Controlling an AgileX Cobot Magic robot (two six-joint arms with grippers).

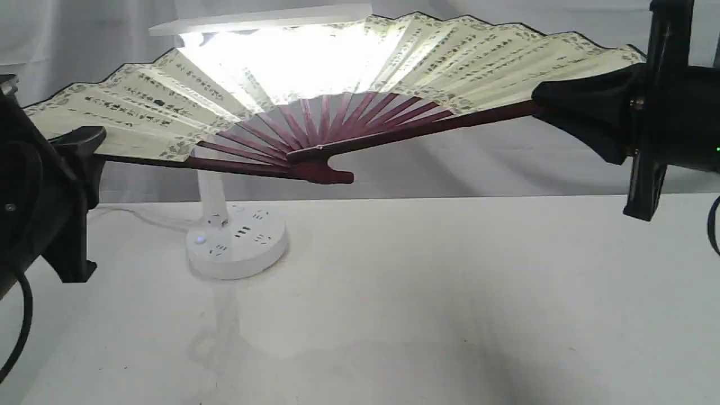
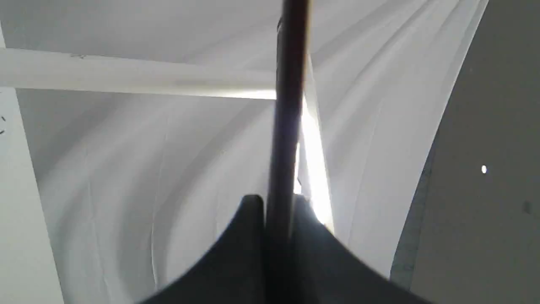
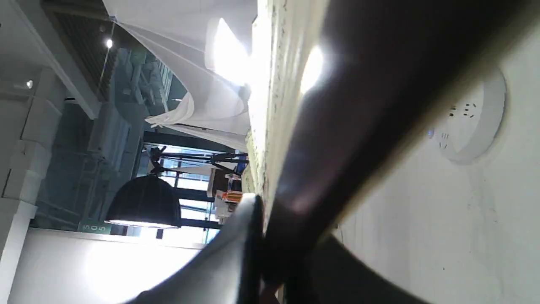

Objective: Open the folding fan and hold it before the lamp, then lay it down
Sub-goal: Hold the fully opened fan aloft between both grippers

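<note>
Folding fan (image 1: pixel 478 62) spread wide in the air before the lit lamp (image 1: pixel 236 242), a gripper on each guard.
The left gripper (image 1: pixel 84 140) pinches the left maroon guard and the right gripper (image 1: pixel 562 107) pinches the right one. The fan hangs clear of the worktop (image 1: pixel 450 292), above its rear edge, and the lamp's bar glows through the leaf. The fan is probably light. Its paper leaf looks fragile and easy to crease or tear, so the stiff wooden guards are the only safe holds. They seem slim and smooth, so the fan may swivel or slip as it is lowered. The pivot turns freely, so both ends should come down together, level.
</note>
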